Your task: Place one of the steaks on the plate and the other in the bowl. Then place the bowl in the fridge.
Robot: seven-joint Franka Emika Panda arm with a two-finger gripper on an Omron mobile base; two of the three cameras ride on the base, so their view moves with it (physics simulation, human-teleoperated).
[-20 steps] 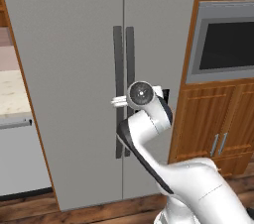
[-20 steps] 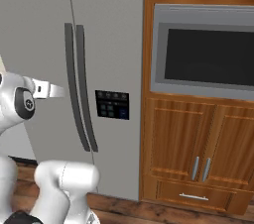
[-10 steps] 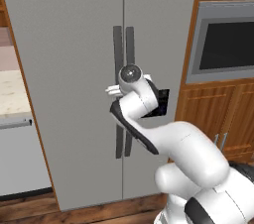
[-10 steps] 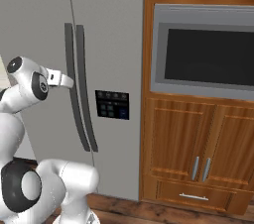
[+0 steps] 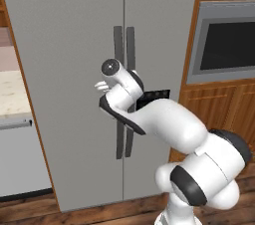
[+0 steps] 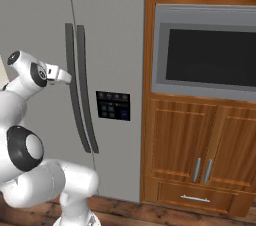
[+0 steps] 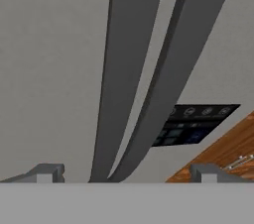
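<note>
Before open gripper [image 7: 124, 176], fridge [image 7: 54, 69] handles, near

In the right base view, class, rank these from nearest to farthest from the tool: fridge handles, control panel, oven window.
1. Fridge handles: just right of the open tool.
2. Control panel: lower right, on the fridge door.
3. Oven window: far right, in the wood cabinets.
</note>
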